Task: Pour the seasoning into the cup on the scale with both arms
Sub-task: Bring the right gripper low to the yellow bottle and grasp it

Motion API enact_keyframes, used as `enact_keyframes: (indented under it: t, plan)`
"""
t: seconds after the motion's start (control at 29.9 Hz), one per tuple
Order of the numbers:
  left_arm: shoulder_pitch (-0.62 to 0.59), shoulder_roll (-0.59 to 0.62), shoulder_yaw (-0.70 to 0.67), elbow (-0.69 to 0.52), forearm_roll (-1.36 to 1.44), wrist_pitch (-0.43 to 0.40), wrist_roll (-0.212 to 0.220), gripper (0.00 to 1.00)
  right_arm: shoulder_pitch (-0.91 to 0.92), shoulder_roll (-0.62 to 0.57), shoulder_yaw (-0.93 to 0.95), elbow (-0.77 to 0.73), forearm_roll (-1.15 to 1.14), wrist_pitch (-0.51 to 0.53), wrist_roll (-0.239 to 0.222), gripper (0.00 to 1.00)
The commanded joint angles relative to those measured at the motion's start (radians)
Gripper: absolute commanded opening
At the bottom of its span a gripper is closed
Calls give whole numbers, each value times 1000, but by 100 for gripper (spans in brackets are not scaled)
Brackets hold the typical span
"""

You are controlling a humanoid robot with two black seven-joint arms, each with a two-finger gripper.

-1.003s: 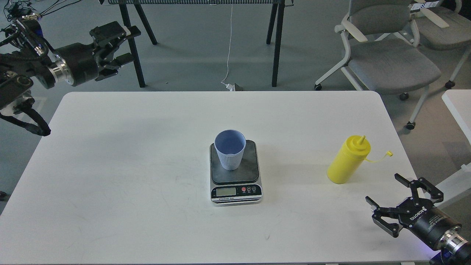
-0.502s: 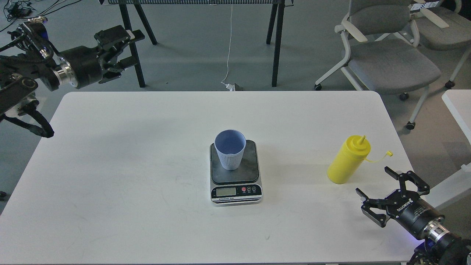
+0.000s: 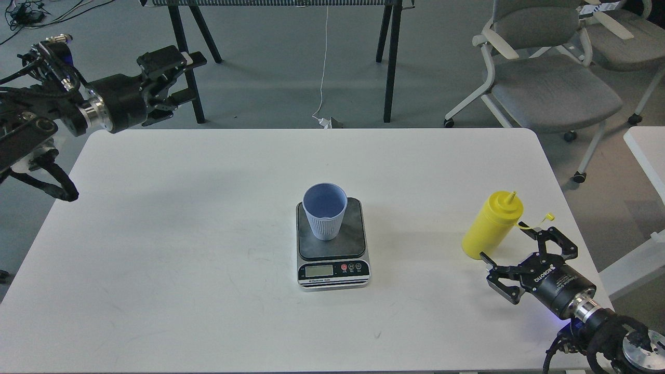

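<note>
My right gripper [image 3: 511, 248] sat spread wide just near of the yellow squeeze bottle [image 3: 491, 224], right of the cup [image 3: 324, 210] on the scale [image 3: 332, 242] — an off-centre close could tip it.

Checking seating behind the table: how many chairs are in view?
2: one grey chair beyond the table's far right corner, another cut off at the upper right edge; more may be out of frame.

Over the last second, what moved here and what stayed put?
The right gripper has advanced toward the yellow squeeze bottle, jaws open, nearly around its base but not gripping. The left gripper drifted slightly right and down above the table's far left corner, holding nothing. Bottle, cup and scale have not moved.
</note>
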Motion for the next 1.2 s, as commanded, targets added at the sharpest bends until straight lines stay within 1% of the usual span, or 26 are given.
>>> enact_keyframes:
  t: [0.0,0.37,0.54,0.74,1.17]
  plan:
    - [7,1,-1,0,0,0,0,100,6,8,-1,-3,0,0,0,100]
    - [16,-5,-1,4,0,0,0,100,46,8,1,-34,0,0,0,100]
    - [18,-6,-1,5,0,0,0,100,68,11,4,-70,0,0,0,100]
    - [25,-8,-3,6,0,0,0,100,95,43,1,-124,0,0,0,100]
    - [39,-11,-1,6,0,0,0,100,129,100,-3,-176,-5,0,0,99]
